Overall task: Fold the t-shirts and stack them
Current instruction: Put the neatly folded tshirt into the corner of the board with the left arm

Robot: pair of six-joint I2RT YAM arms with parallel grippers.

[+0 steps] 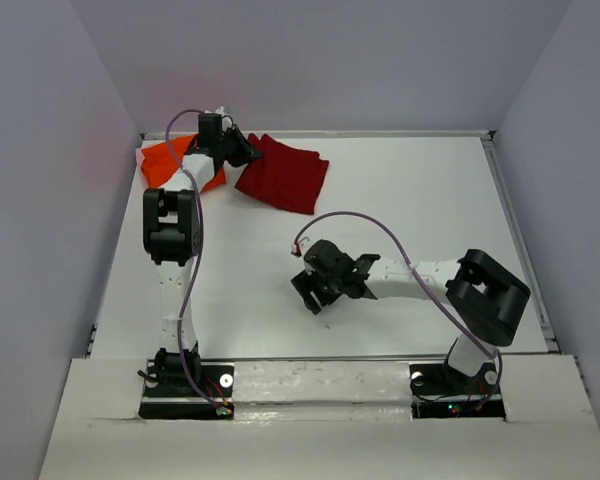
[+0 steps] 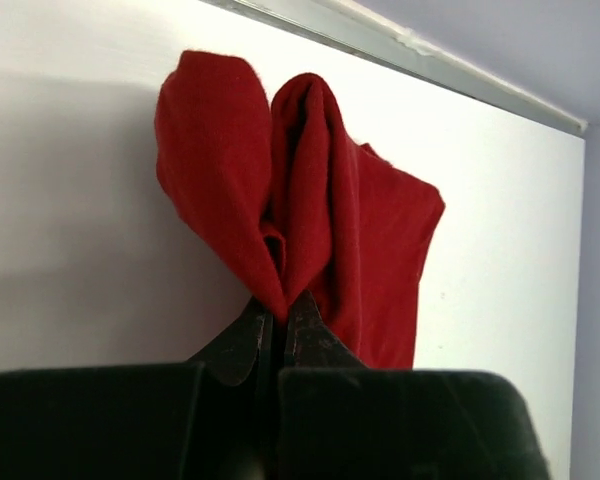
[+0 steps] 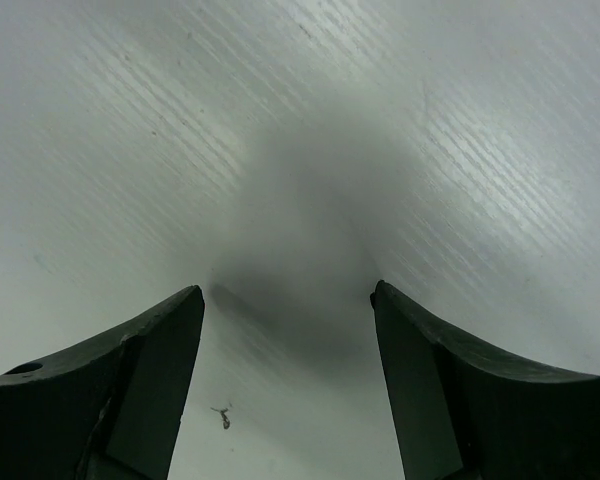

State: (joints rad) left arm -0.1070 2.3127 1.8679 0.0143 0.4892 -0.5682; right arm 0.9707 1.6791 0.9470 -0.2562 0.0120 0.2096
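The left gripper (image 1: pixel 238 148) is reaching to the far left part of the table (image 1: pixel 420 200). Its two fingers (image 2: pixel 242 342) are squeezing together and pinching a bit of the red shirt (image 1: pixel 285 172). In the left wrist view, the cloth is bunching up in two puffy folds just past the tips. The rest of the red shirt is lying flat on the white table behind them.

From above, the red shirt is lying near the far edge, a little left of the middle. The orange shirt (image 1: pixel 165 160) is lying just beside it, in the far left corner. The left arm is covering the spot between them, so I cannot tell if the two shirts are touching.

The right gripper (image 1: pixel 308 290) is sitting low near the middle of the table, well apart from both shirts. Its fingers (image 3: pixel 145 375) are spreading wide apart and holding nothing. In the right wrist view, only bare table and a dark shadow are showing between them. I cannot tell if the tips are touching the table.
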